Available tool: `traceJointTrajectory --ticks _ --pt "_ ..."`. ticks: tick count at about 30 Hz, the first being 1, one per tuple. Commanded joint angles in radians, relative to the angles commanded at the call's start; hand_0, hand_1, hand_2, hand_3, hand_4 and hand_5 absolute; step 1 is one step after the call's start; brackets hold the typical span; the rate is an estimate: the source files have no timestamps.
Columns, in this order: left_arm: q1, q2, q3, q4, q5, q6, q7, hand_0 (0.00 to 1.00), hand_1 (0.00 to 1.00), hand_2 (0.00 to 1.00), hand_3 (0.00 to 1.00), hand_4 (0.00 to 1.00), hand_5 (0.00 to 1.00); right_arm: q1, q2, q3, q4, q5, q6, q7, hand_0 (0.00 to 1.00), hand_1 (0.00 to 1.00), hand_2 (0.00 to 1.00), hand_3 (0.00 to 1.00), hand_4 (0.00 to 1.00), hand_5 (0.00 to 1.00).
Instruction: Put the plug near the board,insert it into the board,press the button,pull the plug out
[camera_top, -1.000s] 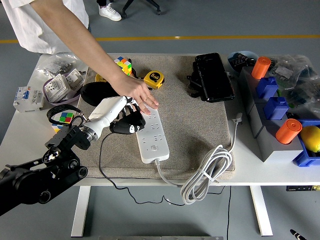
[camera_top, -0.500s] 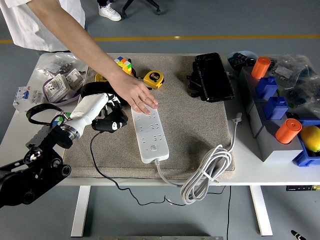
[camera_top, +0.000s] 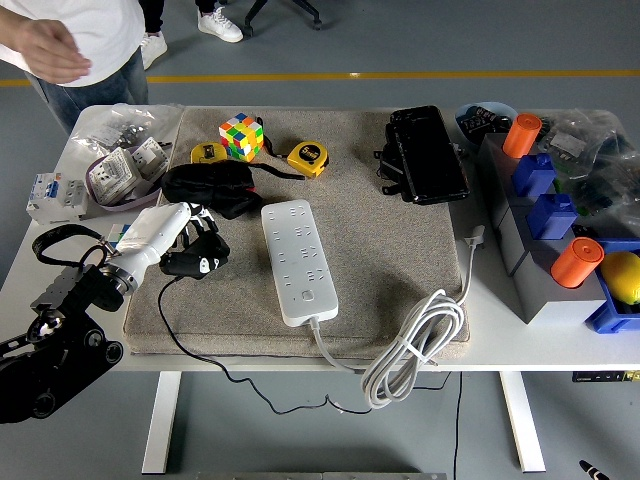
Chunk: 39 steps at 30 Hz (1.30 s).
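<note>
The white power strip (camera_top: 297, 260) lies lengthwise on the grey mat (camera_top: 380, 260), with nothing plugged into it. Left of it, my left hand (camera_top: 196, 243) is curled around the black plug (camera_top: 191, 264), which sits at the mat's left side, clear of the strip. The plug's thin black cable (camera_top: 200, 350) trails down over the table's near edge. The strip's white cord (camera_top: 415, 340) lies coiled at the front right. A person stands at the far left with a hand (camera_top: 52, 50) drawn back to the body. My right arm is out of sight.
A Rubik's cube (camera_top: 241, 135), yellow tape measures (camera_top: 308, 156) and a black pouch (camera_top: 208, 185) lie behind the strip. A black case (camera_top: 428, 153) sits at the back. Grey and blue blocks with orange cylinders (camera_top: 576, 262) line the right side. Packets (camera_top: 118, 165) crowd the left.
My left hand has pulled the plug leftward, away from the power strip. The person's hand has lifted off the strip and withdrawn to the far left corner.
</note>
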<state>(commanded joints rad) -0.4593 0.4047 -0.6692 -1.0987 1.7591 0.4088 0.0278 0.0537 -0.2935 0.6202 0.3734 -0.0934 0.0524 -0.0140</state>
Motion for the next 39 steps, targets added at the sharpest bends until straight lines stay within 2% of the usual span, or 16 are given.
traceJointTrajectory --ticks 1,2,7,8,17,25,26,31,32,34,37,38,39 --pt "0.000 -0.001 -0.002 0.000 0.002 0.000 0.001 0.262 0.393 0.429 0.533 0.731 0.097 0.000 0.000 0.001 0.000 0.000 0.000 0.000 0.656 0.700 0.705 0.627 0.919 0.517" --pt "0.000 -0.002 -0.005 0.001 0.004 0.000 0.001 0.321 0.456 0.513 0.571 0.877 0.225 0.000 0.000 0.001 0.000 0.000 0.000 0.000 0.656 0.701 0.704 0.626 0.919 0.517" --pt "0.000 -0.002 -0.011 0.002 0.007 -0.011 0.006 0.321 0.456 0.513 0.571 0.877 0.225 0.000 0.001 0.002 0.001 0.000 0.000 0.000 0.656 0.701 0.704 0.626 0.919 0.517" --pt "0.001 -0.002 -0.011 0.002 0.010 -0.016 0.009 0.342 0.462 0.523 0.581 0.933 0.283 0.000 0.001 0.004 0.002 -0.002 -0.001 0.000 0.656 0.700 0.704 0.625 0.918 0.518" --pt "0.005 0.001 -0.011 0.001 0.016 -0.031 0.014 0.346 0.466 0.525 0.579 0.933 0.276 0.001 0.001 0.009 0.006 -0.003 -0.001 0.002 0.656 0.699 0.704 0.625 0.918 0.517" --pt "0.012 0.004 -0.031 -0.004 -0.003 -0.027 -0.007 0.351 0.486 0.534 0.584 0.954 0.292 0.001 0.000 0.010 0.006 -0.002 -0.001 0.002 0.655 0.699 0.703 0.624 0.917 0.517" --pt "0.015 0.005 -0.039 -0.005 -0.014 -0.020 -0.019 0.496 0.608 0.621 0.688 0.998 0.542 0.001 0.000 0.009 0.006 -0.002 -0.001 0.002 0.656 0.699 0.703 0.624 0.917 0.517" --pt "0.030 0.007 -0.081 -0.020 -0.046 -0.011 -0.052 0.496 0.608 0.621 0.688 0.998 0.542 0.000 0.001 0.007 0.005 -0.001 -0.001 0.002 0.656 0.699 0.703 0.624 0.917 0.517" --pt "0.035 0.006 -0.091 -0.024 -0.053 -0.008 -0.060 0.643 0.715 0.742 0.763 0.998 0.706 0.000 0.001 0.007 0.004 -0.001 -0.001 0.002 0.655 0.700 0.704 0.622 0.916 0.516" --pt "0.045 0.005 -0.115 -0.031 -0.079 0.002 -0.081 0.643 0.715 0.742 0.763 0.998 0.706 0.001 0.001 0.006 0.004 -0.001 -0.001 0.002 0.655 0.700 0.704 0.622 0.916 0.516" --pt "0.067 -0.006 -0.166 -0.037 -0.159 0.042 -0.145 0.643 0.715 0.742 0.763 0.998 0.706 0.003 0.003 0.006 0.001 0.002 -0.001 0.002 0.655 0.700 0.704 0.622 0.916 0.516" --pt "0.073 -0.010 -0.181 -0.036 -0.188 0.057 -0.166 0.627 0.702 0.718 0.731 0.998 0.665 0.003 0.003 0.005 0.000 0.003 -0.002 0.001 0.655 0.699 0.704 0.622 0.916 0.517" --pt "0.081 -0.018 -0.200 -0.032 -0.221 0.073 -0.184 0.627 0.702 0.718 0.731 0.998 0.665 0.003 0.003 0.005 0.000 0.002 -0.003 0.001 0.655 0.699 0.704 0.622 0.916 0.517"
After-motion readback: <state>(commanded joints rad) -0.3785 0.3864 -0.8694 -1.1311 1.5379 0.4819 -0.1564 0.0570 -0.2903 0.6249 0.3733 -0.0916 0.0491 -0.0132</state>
